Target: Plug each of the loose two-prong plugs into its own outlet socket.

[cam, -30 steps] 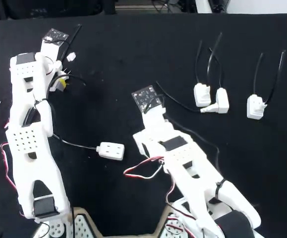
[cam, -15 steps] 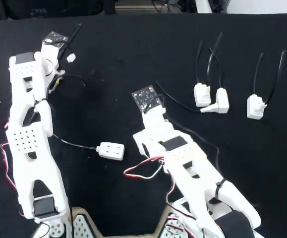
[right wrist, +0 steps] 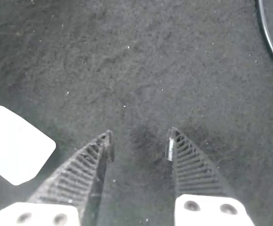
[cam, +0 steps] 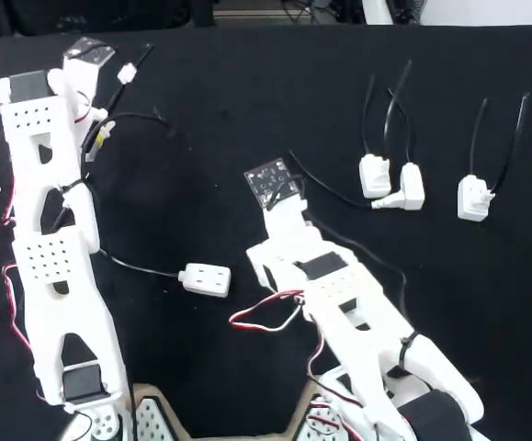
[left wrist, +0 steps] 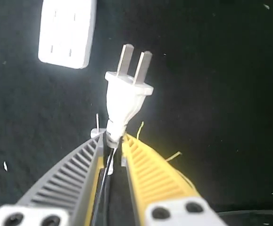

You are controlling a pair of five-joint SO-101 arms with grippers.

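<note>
The left gripper [left wrist: 111, 141] is clamped on the neck of a two-prong plug [left wrist: 126, 94] near the table's [cam: 247, 92] far left corner, with the outlet socket [left wrist: 66, 30] beyond its prongs. The right gripper [right wrist: 140, 141] stands parted and empty over the middle, and three more plugs [cam: 413, 186] lie toward the far right edge.

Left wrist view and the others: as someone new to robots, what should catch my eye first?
A white two-prong plug is pinched at its cord end in the left gripper, prongs pointing toward a white outlet block. In the high view, more white plugs with black cords lie on the right side of the black table.
</note>
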